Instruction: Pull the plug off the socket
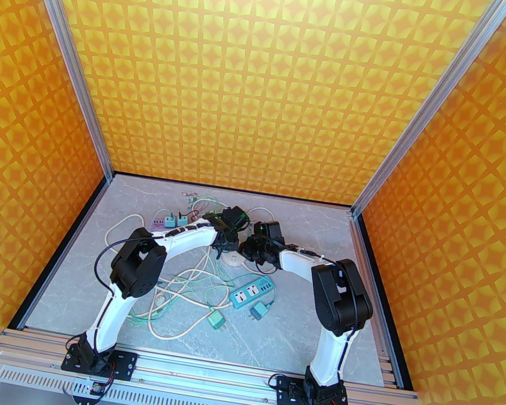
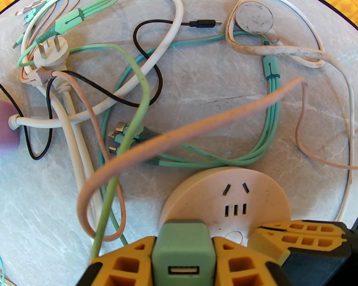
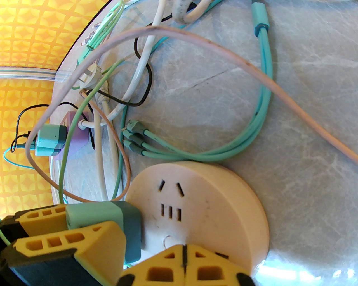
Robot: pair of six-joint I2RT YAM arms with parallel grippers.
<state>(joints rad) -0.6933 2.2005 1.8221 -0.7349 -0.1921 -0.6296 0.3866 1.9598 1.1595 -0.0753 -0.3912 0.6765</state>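
A round cream socket (image 1: pixel 233 260) lies on the grey table between both arms. My left gripper (image 2: pixel 183 245) is shut on a green cube plug (image 2: pixel 183 251) with a USB port, which stands at the socket's (image 2: pixel 226 201) near edge. Whether its prongs are still inside is hidden. The right wrist view has the same plug (image 3: pixel 98 216) at the socket's (image 3: pixel 201 206) left rim, held by the left yellow fingers (image 3: pixel 70 243). My right gripper (image 3: pixel 183 254) is shut, its fingertips together on the socket's top. A green cable and a pink cable arc up beside the plug.
Tangled white, teal, pink and black cables cover the table beyond the socket, with a loose white plug (image 2: pixel 51 53). A purple socket (image 3: pixel 77 134) with a teal charger (image 3: pixel 50 138) sits far left. Nearer the bases lie a blue power strip (image 1: pixel 252 294) and two teal chargers (image 1: pixel 216 320).
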